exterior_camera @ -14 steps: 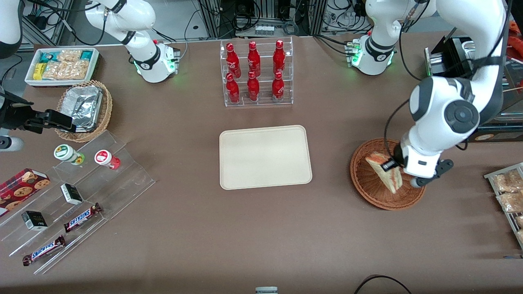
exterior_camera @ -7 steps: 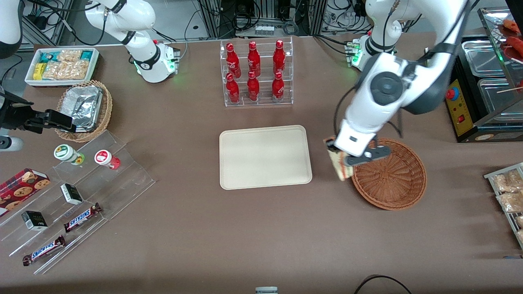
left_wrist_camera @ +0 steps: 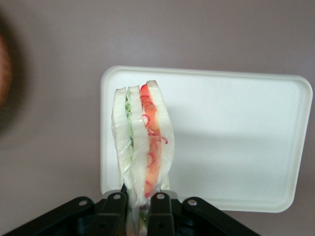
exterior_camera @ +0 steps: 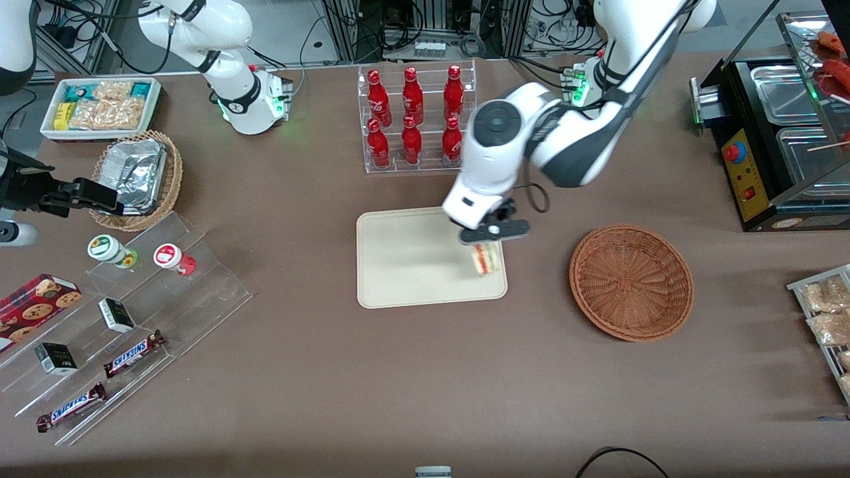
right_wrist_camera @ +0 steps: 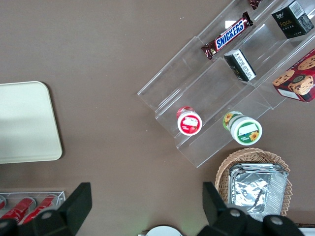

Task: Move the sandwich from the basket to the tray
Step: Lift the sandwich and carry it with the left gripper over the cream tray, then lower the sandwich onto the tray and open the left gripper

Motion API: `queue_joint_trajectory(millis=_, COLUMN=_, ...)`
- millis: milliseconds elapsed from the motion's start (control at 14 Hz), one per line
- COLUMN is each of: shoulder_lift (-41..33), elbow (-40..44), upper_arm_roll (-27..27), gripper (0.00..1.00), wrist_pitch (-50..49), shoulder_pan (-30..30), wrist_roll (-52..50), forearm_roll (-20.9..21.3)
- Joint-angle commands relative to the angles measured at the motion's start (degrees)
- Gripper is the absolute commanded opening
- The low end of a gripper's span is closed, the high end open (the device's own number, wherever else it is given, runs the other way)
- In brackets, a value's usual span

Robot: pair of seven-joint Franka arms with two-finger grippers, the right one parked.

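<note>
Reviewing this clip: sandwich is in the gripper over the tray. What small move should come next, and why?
Probably a short straight descent. The gripper is shut on the sandwich, which hangs above the tray near the edge closest to the basket. The wrist view shows bare tray surface beneath the wedge, so lowering it before opening the fingers seems safer than dropping it from here.

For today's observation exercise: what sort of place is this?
Probably a robotics lab staged as a snack shop: racked red bottles, Snickers bars on display steps, while the hand holds a sandwich above a tray.
</note>
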Motion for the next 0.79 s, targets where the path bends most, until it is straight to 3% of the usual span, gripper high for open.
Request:
queue_joint_trajectory(millis=0, shoulder_lift=5.6, elbow=3.3, upper_arm_roll=0.3, gripper=0.08, wrist_pitch=4.2, shoulder_pan=-4.8, wrist_roll=-5.7, forearm_roll=3.9)
queue_joint_trajectory(millis=429, shoulder_lift=14.8, elbow=3.1, upper_arm_roll=0.3, gripper=0.08, wrist_pitch=13.0, shoulder_pan=-9.7, wrist_roll=-17.5, forearm_roll=18.1)
queue_joint_trajectory(millis=714, shoulder_lift=18.0, elbow=2.8, upper_arm_roll=0.4, gripper=0.09, wrist_pitch=14.7, shoulder_pan=-10.5, wrist_roll=-22.2, forearm_roll=24.5)
